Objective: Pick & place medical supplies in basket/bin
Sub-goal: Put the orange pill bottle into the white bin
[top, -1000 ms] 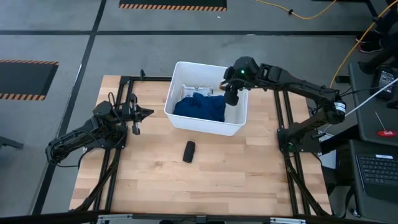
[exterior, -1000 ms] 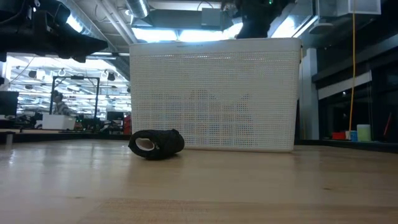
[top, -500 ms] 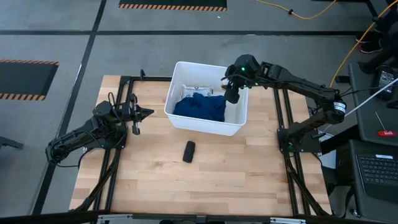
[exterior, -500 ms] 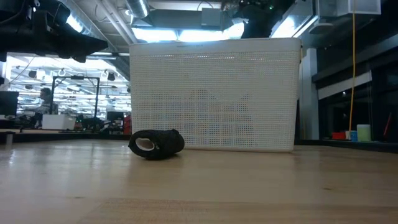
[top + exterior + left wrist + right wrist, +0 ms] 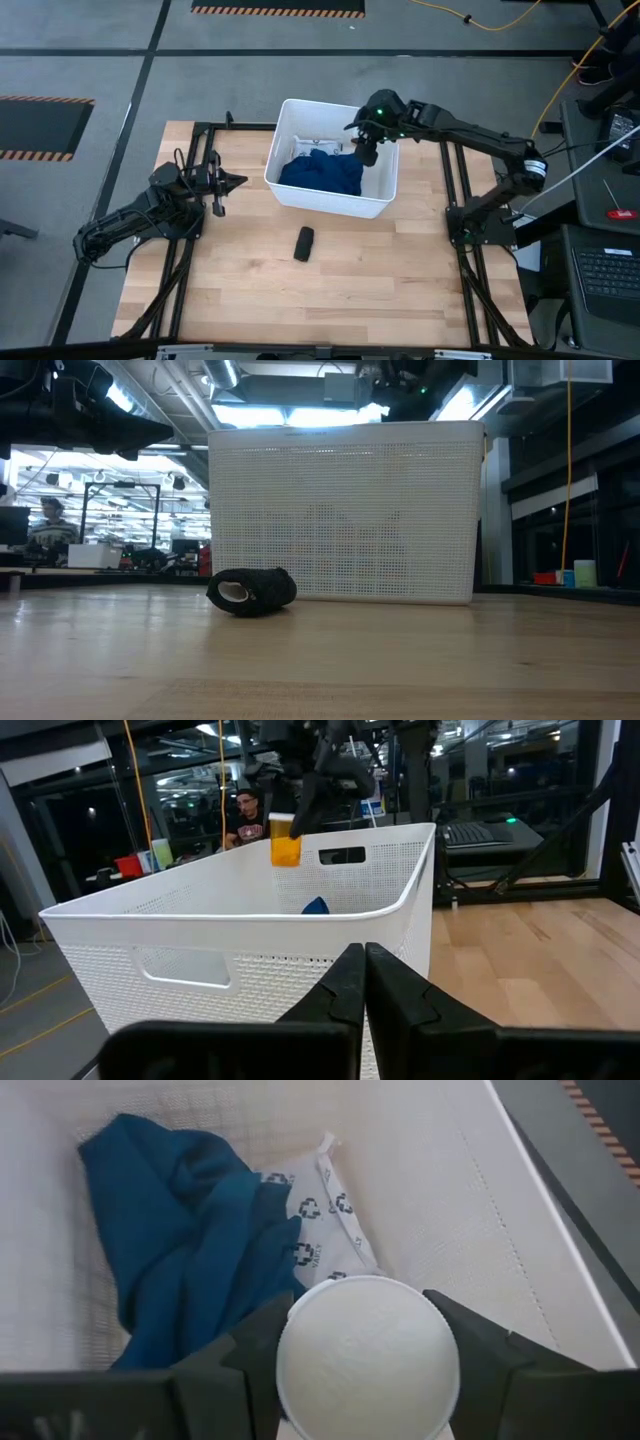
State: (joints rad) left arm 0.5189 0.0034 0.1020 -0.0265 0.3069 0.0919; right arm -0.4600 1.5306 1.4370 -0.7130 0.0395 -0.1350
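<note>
My right gripper [image 5: 366,150] hangs over the white tub [image 5: 330,206], shut on a small orange bottle [image 5: 285,842] with a white round cap [image 5: 367,1355]. Inside the tub lie the dark blue cloth [image 5: 185,1230] and, partly under it, the white packet with dark rings [image 5: 335,1215]. The black oblong [image 5: 304,243] lies flat on the wood in front of the tub's near wall, also seen in the low view [image 5: 250,590]. My left gripper [image 5: 240,182] waits shut to the left of the tub, pointing at its wall [image 5: 250,940]. My right gripper pinches the bottle between its two fingers [image 5: 250,1350], one on each side just at the white cap's rim [image 5: 290,1370]. The fingers come from above, pointing down. The bottle stands upright, lifted clear above the tub's inside near its right wall.
The tub's tall walls [image 5: 340,510] stand in the middle of the table's far half. Bare wood lies in front of the tub and to both sides of the black oblong. Dark frame rails [image 5: 190,260] run along the table's left and right edges. A person [image 5: 245,815] sits in the room beyond.
My right gripper has carried the bottle a little toward the table's left and far edge, from above the tub's right wall to farther over its inside. It has stayed shut on the bottle. Nothing else on the table has moved.
</note>
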